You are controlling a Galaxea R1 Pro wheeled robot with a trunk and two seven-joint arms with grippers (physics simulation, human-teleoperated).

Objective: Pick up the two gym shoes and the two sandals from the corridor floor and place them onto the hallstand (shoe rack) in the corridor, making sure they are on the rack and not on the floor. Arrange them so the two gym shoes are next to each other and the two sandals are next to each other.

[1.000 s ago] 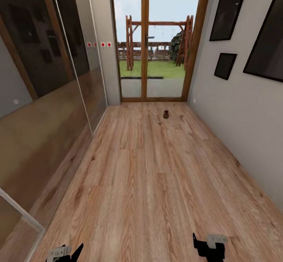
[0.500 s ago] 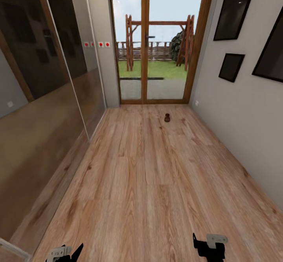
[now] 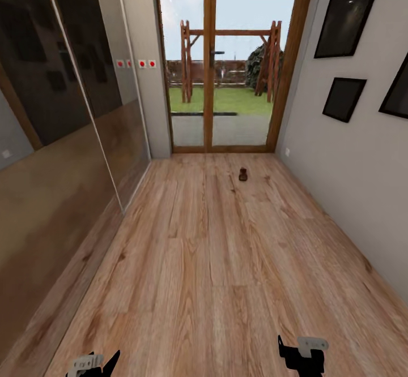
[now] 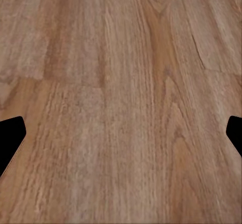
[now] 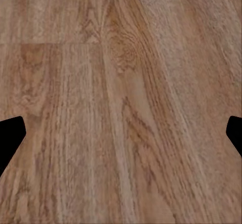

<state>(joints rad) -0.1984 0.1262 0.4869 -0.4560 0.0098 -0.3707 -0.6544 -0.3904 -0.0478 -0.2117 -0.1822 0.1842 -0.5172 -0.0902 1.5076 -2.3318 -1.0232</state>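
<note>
Corridor floor runs ahead to a glass door. One small brown object, probably a sandal, sits on the floor far ahead near the door, too small to confirm. Left gripper and right gripper both spread wide, holding nothing, over bare planks. Dark wardrobe panels at left.

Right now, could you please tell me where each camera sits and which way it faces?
Head view: high on the robot, facing along the corridor floor to a glass door; a small brown sandal lies far ahead; both grippers at the bottom edge.
Left wrist view: faces down at floor planks; finger tips at the sides.
Right wrist view: same, fingers apart.
Shared: wooden floor.
</note>
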